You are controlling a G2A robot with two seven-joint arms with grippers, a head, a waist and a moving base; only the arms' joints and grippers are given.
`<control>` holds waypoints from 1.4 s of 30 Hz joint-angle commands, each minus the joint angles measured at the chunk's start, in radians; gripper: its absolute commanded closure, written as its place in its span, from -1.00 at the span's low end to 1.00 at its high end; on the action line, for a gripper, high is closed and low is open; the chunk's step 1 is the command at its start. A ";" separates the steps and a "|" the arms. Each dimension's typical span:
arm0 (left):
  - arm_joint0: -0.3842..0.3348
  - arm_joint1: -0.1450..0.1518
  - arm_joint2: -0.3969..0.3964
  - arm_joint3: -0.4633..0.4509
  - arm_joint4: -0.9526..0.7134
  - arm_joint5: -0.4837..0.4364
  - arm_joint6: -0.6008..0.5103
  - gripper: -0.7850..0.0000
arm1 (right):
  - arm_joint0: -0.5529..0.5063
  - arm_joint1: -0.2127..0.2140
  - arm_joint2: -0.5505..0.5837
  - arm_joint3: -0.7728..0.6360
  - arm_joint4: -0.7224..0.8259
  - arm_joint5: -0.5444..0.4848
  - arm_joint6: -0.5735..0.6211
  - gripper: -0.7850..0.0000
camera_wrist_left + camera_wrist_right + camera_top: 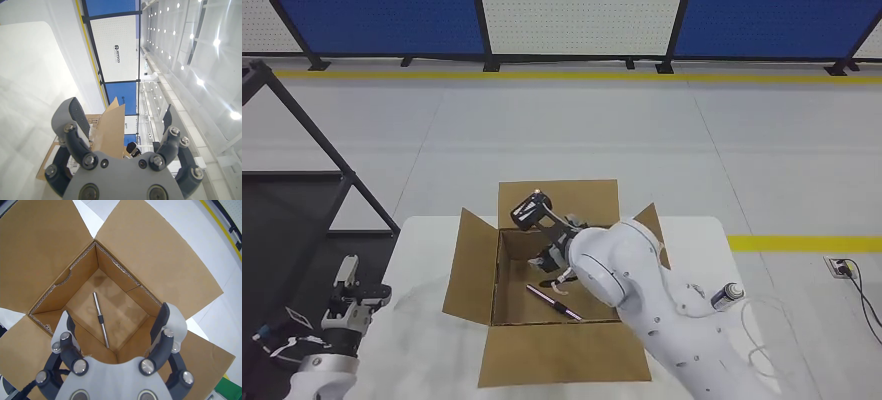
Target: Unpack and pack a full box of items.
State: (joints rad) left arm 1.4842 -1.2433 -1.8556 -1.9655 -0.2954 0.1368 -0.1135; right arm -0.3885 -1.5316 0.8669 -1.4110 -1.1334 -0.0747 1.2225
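Box [81,283] has one rod [100,317] under my right jaws, wide apart. I'd go straight down, grabbing its middle.

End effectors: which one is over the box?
The right end effector, above the open brown cardboard box; the left end effector is outside it.

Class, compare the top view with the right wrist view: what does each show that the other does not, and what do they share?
The top view adds a can on the table right of the box, and the left hand at the table's left edge. The right wrist view adds, between the right hand's open fingers, a close view of the rod. Both show the open cardboard box with the rod on its floor.
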 commanded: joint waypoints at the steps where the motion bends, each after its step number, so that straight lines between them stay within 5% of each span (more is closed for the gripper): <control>1: -0.017 0.003 0.005 0.005 0.010 0.017 -0.022 -1.00 | 0.032 -0.009 -0.014 0.066 0.029 -0.017 0.031 -1.00; 8: -0.091 0.006 0.037 0.072 0.044 0.052 -0.022 -1.00 | 0.171 -0.057 -0.089 0.329 0.216 -0.135 0.166 -1.00; 25: -0.162 0.011 0.038 0.113 0.032 0.094 -0.035 -1.00 | 0.304 -0.198 -0.265 0.808 0.347 -0.234 0.042 -1.00; 42: -0.141 0.010 0.040 0.113 0.023 0.069 -0.028 -1.00 | 0.264 -0.208 -0.296 0.826 0.290 -0.186 -0.008 -1.00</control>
State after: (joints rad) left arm 1.3392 -1.2330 -1.8155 -1.8542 -0.2710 0.2102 -0.1415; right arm -0.1208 -1.7377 0.5741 -0.5936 -0.8411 -0.2524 1.2213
